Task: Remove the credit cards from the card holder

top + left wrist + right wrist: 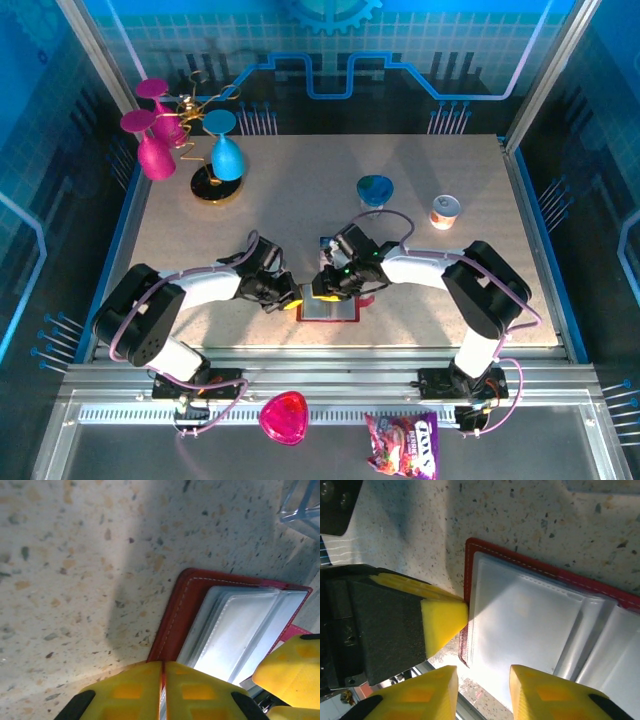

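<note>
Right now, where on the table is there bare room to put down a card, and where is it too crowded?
Free: the wide strip of table between the blue glass and the blue bowl, and the left side in front of the pink glass. Crowded: the front middle, where the left gripper and the right gripper meet at the wallet.

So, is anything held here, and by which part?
The left gripper pinches the wallet by its red cover edge; the right gripper is open, holding nothing.

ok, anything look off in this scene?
Only off-table clutter: a candy bag and a pink heart lie on the front ledge, off the table. The wallet lies open and flat; nothing spilled.
</note>
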